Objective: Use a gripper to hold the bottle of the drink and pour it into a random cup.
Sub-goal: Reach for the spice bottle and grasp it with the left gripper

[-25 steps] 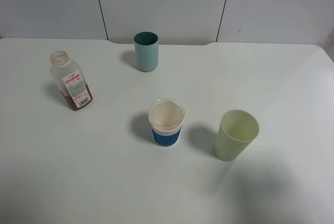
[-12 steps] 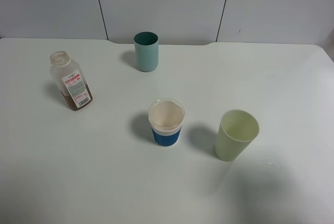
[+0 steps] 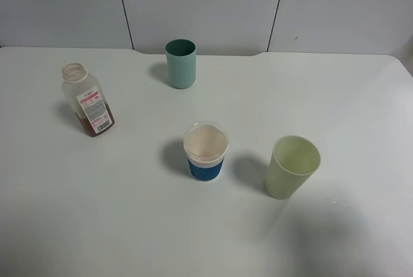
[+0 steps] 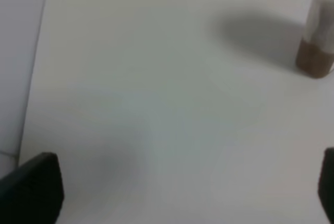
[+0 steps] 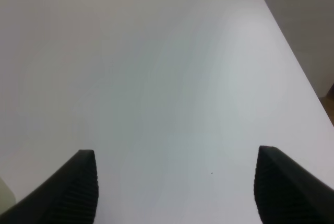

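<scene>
The bottle (image 3: pixel 87 99) stands upright and uncapped at the left of the white table, with the brown drink (image 3: pixel 98 124) filling its lower part. The teal-green cup (image 3: pixel 181 63) stands upright at the back middle. Neither gripper shows in the exterior high view. In the left wrist view the left gripper (image 4: pixel 180 192) is open and empty above bare table, well apart from the bottle (image 4: pixel 317 31) and its drink (image 4: pixel 314 63) at the frame's edge. In the right wrist view the right gripper (image 5: pixel 180 182) is open and empty over bare table.
A short blue-and-white cup (image 3: pixel 206 151) stands in the middle of the table (image 3: pixel 129 212). A pale yellow-green tapered cup (image 3: pixel 292 167) stands to its right. Grey wall panels run behind the table's far edge. The right wrist view shows the table's edge (image 5: pixel 292 62).
</scene>
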Controlling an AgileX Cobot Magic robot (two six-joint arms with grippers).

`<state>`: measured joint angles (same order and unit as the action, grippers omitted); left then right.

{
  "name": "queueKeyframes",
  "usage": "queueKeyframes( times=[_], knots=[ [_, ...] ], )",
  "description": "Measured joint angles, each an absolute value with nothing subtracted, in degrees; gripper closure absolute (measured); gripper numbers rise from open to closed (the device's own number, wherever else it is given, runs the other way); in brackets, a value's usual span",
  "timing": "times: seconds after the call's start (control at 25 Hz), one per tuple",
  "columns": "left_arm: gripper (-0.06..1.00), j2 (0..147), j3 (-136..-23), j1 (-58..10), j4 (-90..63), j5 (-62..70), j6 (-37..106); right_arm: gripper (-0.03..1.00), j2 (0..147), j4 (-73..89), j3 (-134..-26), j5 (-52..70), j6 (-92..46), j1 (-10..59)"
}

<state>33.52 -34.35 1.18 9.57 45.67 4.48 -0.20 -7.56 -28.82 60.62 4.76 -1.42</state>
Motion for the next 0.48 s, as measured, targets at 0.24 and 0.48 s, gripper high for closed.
queueKeyframes(
  times=[0.24, 0.48],
  knots=[
    [-0.05, 40.63, -34.49, -0.96, 9.7, 42.11, 7.09, 0.33, -0.2, -7.56, -28.82, 60.62, 4.76, -1.42],
    [-0.05, 48.64, -34.67, -7.02, 11.18, 41.83, 7.15, 0.33, -0.2, -7.56, -28.82, 60.62, 4.76, -1.42]
  ],
)
